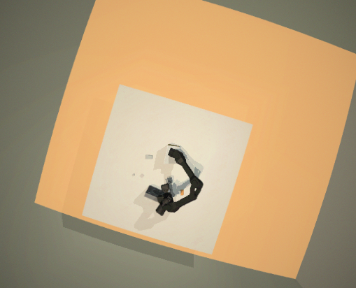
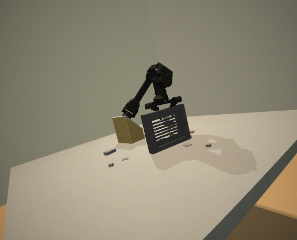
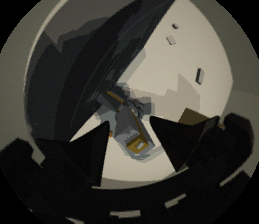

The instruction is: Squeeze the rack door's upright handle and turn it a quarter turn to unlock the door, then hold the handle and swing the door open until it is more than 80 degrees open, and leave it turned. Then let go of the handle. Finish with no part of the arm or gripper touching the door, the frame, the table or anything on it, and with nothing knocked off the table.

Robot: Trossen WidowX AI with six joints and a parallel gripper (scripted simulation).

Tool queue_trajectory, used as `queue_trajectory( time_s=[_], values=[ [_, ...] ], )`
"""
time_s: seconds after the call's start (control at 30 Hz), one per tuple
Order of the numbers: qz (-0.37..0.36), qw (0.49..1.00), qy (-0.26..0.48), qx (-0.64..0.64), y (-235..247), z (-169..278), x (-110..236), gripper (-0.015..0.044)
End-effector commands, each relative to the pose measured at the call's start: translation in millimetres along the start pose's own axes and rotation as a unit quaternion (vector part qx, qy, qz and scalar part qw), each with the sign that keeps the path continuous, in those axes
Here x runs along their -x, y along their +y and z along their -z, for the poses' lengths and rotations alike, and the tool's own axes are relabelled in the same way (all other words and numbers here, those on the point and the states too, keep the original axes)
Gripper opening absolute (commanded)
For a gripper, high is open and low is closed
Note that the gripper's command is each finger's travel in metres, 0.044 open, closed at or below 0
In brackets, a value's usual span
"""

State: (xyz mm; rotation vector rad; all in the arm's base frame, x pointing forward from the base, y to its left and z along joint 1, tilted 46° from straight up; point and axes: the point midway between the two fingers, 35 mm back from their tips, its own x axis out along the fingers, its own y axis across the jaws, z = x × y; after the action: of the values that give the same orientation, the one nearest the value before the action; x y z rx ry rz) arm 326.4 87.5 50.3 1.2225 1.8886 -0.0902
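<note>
The dark rack frame [image 1: 153, 191] [image 2: 148, 135] [image 3: 49, 100] stands upright on the pale table. The slatted door [image 2: 166, 129] shows inside the frame's outline; its exact angle cannot be told. The grey and gold handle [image 3: 126, 122] is on the side facing the arm, and bits of gold show through the slats in the exterior view. My gripper [image 3: 129, 121] is open, pointing down over the handle side. In the wrist view the handle shows between and beyond the fingertips, not gripped. Whether the handle is turned is unclear. The fingers are partly hidden behind the frame in the exterior view.
A tan wedge-shaped block [image 2: 121, 130] [image 3: 189, 116] stands below the arm's base. An orange piece [image 1: 182, 192] [image 2: 192, 131] lies near the frame. Small grey pieces lie about, such as a bar [image 1: 148, 156] [image 2: 109, 151] [image 3: 200, 76] and a cube [image 2: 208, 145].
</note>
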Motion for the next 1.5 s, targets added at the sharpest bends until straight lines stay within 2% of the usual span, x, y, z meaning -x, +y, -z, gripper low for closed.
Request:
queue_trajectory(
  time_s=[0.0, 0.3, 0.8, 1.47],
  values=[
    [0.004, 0.974, -0.003, -0.226, -1.2, -1.1, -0.8, 0.0298],
    [0.003, 0.907, -0.004, -0.421, -1.3, -1.1, -0.9, 0.0298],
    [0.003, 0.906, -0.004, -0.424, -1.3, -1.1, -0.9, 0.0298],
    [0.003, 0.906, -0.004, -0.424, -1.3, -1.1, -0.9, 0.0164]
  ],
)
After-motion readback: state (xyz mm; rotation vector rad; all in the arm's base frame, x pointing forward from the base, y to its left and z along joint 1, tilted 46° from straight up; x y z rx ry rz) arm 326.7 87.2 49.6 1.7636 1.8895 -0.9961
